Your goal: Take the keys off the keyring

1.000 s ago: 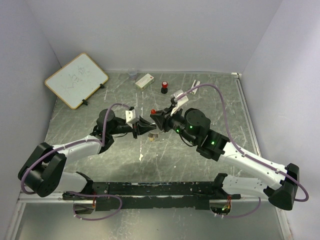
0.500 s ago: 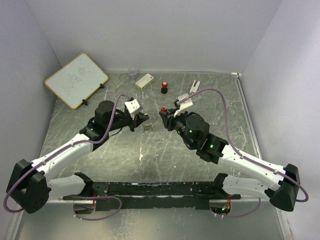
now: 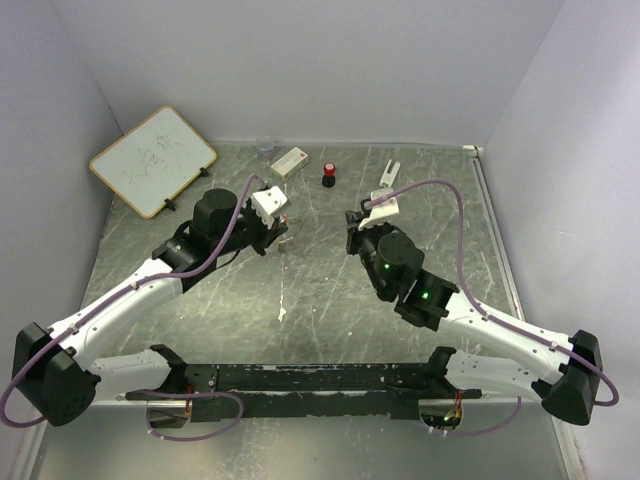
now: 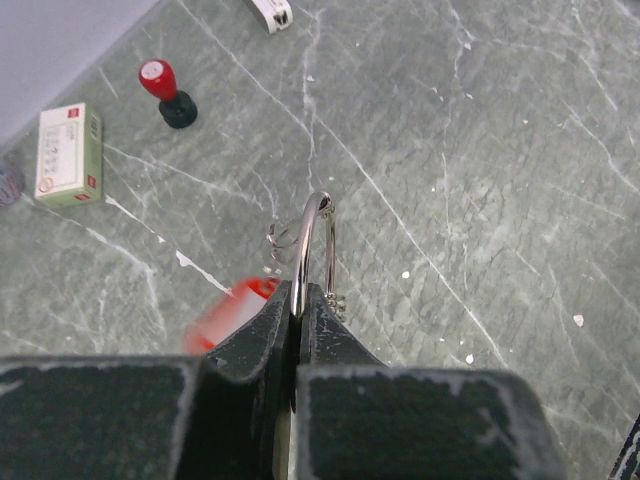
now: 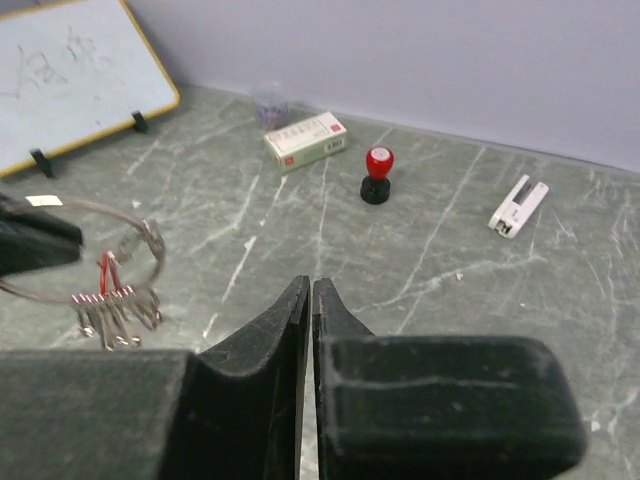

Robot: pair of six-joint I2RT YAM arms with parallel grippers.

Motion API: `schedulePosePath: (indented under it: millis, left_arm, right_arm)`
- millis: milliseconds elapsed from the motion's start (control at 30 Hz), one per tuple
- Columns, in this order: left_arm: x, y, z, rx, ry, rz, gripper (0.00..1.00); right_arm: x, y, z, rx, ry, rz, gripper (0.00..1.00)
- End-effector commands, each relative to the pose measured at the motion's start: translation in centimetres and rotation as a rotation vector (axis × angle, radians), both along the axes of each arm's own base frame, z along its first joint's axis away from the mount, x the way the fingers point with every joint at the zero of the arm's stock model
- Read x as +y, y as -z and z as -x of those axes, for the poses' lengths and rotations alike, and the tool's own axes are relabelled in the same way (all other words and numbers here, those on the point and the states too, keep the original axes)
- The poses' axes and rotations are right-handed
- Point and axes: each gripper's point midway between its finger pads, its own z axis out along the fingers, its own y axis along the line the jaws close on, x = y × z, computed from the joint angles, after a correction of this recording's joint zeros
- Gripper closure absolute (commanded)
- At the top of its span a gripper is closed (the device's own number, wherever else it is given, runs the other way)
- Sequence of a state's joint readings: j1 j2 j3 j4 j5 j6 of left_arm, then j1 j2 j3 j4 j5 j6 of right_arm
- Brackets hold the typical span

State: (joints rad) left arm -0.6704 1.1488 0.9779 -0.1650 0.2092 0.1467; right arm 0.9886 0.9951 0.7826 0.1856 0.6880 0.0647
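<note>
The keyring (image 4: 316, 240), a thin silver wire ring, stands edge-on between the shut fingers of my left gripper (image 4: 300, 296), held above the table. A red-headed key (image 4: 226, 314) shows as a blur just left of those fingers, and small silver keys (image 4: 338, 300) peek out on their right. In the right wrist view the keyring (image 5: 112, 243) hangs at the far left with its keys (image 5: 115, 312) bunched under it. My right gripper (image 5: 310, 290) is shut with nothing between its fingers. In the top view the left gripper (image 3: 283, 230) and right gripper (image 3: 353, 222) stand a short gap apart.
A whiteboard (image 3: 152, 160) leans at the back left. Along the back wall stand a clear cup (image 3: 265, 148), a white box (image 3: 290, 161), a red-topped black stamp (image 3: 328, 176) and a small white clip-like object (image 3: 388, 173).
My right gripper has lost the red-headed key, shut empty and drawn back to the right. The left arm has carried the ring farther back and slightly left.
</note>
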Motion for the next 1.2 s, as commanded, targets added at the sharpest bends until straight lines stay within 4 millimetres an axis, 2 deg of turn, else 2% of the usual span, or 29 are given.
schedulePosePath:
  millis: [0, 67, 200, 267, 333, 433, 533, 667, 833, 1167]
  left_arm:
    - [0.7, -2.4, 0.1, -0.025, -0.051, -0.041, 0.93]
    - [0.7, -3.3, 0.4, -0.03, -0.052, -0.05, 0.93]
    - [0.7, -4.5, 1.1, -0.021, -0.042, -0.071, 0.93]
    - [0.7, -4.6, 1.6, -0.004, -0.037, -0.088, 0.93]
    - [0.5, -4.4, 2.0, 0.013, -0.034, -0.106, 0.93]
    - [0.0, -3.7, 3.1, 0.065, 0.013, -0.143, 0.93]
    - [-1.1, -3.6, 5.0, 0.135, 0.107, -0.156, 0.93]
    - [-1.9, -5.2, 7.0, 0.138, 0.18, -0.091, 0.93]
    - [-1.4, -7.7, 7.6, 0.105, 0.158, 0.0, 0.93]
    - [-1.7, -7.8, 8.5, 0.143, 0.185, 0.035, 0.93]
  right_arm:
    - [0.2, 1.6, -0.1, 0.003, -0.001, 0.022, 0.89]
    - [0.8, 2.2, 0.1, 0.002, -0.035, 0.024, 0.76]
    - [1.5, 3.0, 0.6, -0.011, -0.094, 0.01, 0.62]
    - [1.5, 3.2, 0.9, -0.023, -0.11, -0.01, 0.48]
    - [1.6, 3.4, 1.3, -0.038, -0.137, -0.033, 0.43]
    - [1.7, 3.3, 2.1, -0.07, -0.181, -0.091, 0.41]
    - [1.5, 3.4, 2.9, -0.102, -0.214, -0.139, 0.43]
    - [1.2, 3.2, 4.0, -0.138, -0.265, -0.185, 0.45]
    - [2.4, 2.9, 5.5, -0.128, -0.375, -0.181, 0.44]
    - [4.1, 3.2, 7.6, -0.124, -0.526, -0.224, 0.45]
